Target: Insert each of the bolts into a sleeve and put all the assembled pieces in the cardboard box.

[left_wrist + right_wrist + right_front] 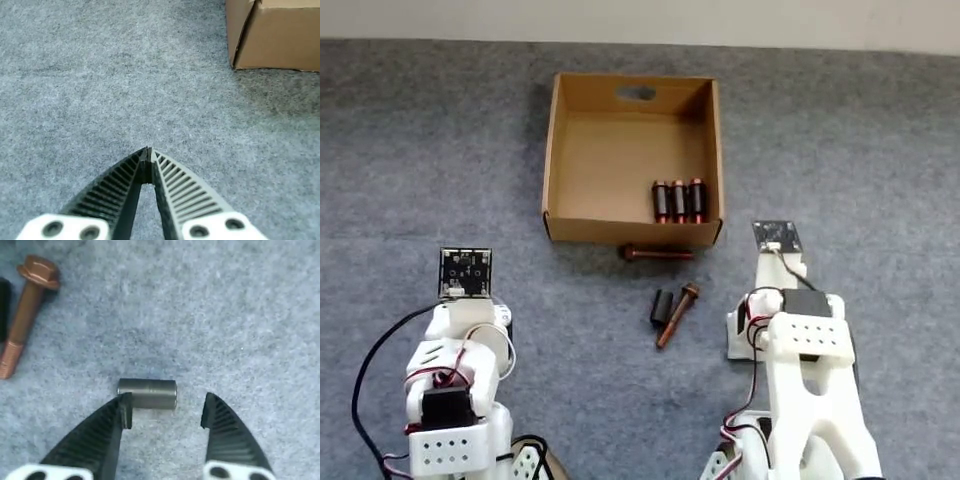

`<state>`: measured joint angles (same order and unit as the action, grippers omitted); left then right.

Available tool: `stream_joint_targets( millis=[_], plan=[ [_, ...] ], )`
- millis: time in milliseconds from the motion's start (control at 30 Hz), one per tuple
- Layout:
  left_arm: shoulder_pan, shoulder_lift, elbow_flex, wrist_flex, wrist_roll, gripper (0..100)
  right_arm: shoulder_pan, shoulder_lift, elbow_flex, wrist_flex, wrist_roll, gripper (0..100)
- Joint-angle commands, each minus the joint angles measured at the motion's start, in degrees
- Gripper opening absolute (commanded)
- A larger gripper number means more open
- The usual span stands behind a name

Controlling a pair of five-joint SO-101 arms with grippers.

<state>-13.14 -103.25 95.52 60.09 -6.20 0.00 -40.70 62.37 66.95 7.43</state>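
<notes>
The cardboard box (632,150) stands at the back middle of the table, with three assembled pieces (678,201) side by side in its near right corner. One copper bolt (655,253) lies just in front of the box. A second bolt (677,315) lies nearer me, touching a black sleeve (663,307). My right gripper (166,402) is open just above the carpet, and a grey sleeve (147,393) lies between its fingertips, close to one finger (124,407). The second bolt (27,305) lies beyond it. My left gripper (148,150) is shut on nothing, low over bare carpet.
Grey carpet covers the table. The left arm (460,340) stands at the near left and the right arm (805,350) at the near right. A corner of the box (275,35) lies ahead of the left gripper.
</notes>
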Motion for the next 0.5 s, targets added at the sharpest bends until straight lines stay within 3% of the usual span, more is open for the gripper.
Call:
stream_joint_targets(
  millis=[0, 467],
  plan=[
    [-0.4, -0.4, -1.8, -0.9, -0.3, 1, 0.5, -1.4, -0.8, 0.0, -0.1, 20.9],
    [-0.4, -0.4, -1.8, -0.9, -0.3, 1, 0.5, -1.4, -4.1, 0.3, -0.2, 20.9]
  ],
)
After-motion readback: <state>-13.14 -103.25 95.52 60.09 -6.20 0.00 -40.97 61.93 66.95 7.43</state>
